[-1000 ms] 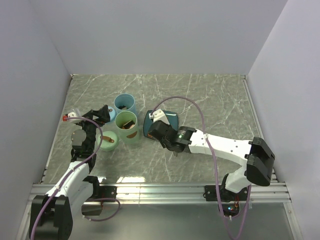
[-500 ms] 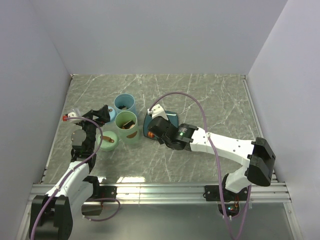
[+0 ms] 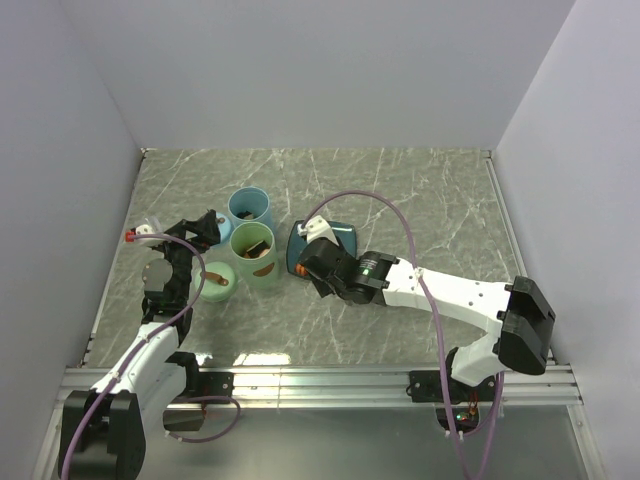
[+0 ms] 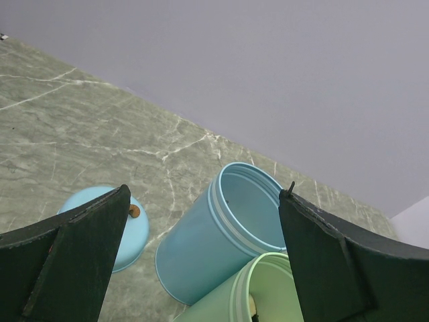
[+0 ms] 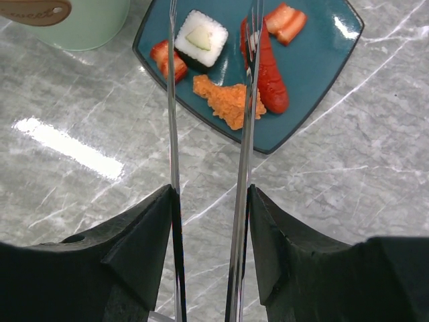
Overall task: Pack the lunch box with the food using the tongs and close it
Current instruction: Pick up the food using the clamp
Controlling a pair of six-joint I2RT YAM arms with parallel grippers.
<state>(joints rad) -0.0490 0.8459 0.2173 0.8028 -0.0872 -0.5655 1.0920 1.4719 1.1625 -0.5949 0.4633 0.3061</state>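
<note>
The silver tongs [image 5: 172, 100] sit between my right gripper's [image 5: 210, 194] jaws, which are shut on their two arms. The arms stand apart, with their tips over the teal plate [image 5: 315, 60]. Food on the plate: a white sushi roll [image 5: 198, 39], a red sausage [image 5: 271, 74], an orange chunk [image 5: 224, 100] and two pink-red pieces [image 5: 286, 21]. In the top view this gripper [image 3: 305, 262] hangs at the plate's [image 3: 340, 235] near-left edge. The lunch box's blue tub [image 3: 249, 211] and green tub [image 3: 253, 250] stand uncovered to its left. My left gripper [image 4: 204, 193] is open and empty, near the blue tub [image 4: 214, 235].
A green lid [image 3: 218, 280] and a blue lid [image 3: 222, 232] lie on the marble table left of the tubs. Something dark lies inside the green tub. White walls enclose the table on three sides, and a metal rail runs along the near edge.
The right gripper's jaws have widened and the tongs' arms have sprung apart. The right wrist has hardly moved by the plate's edge. The left arm has not moved.
</note>
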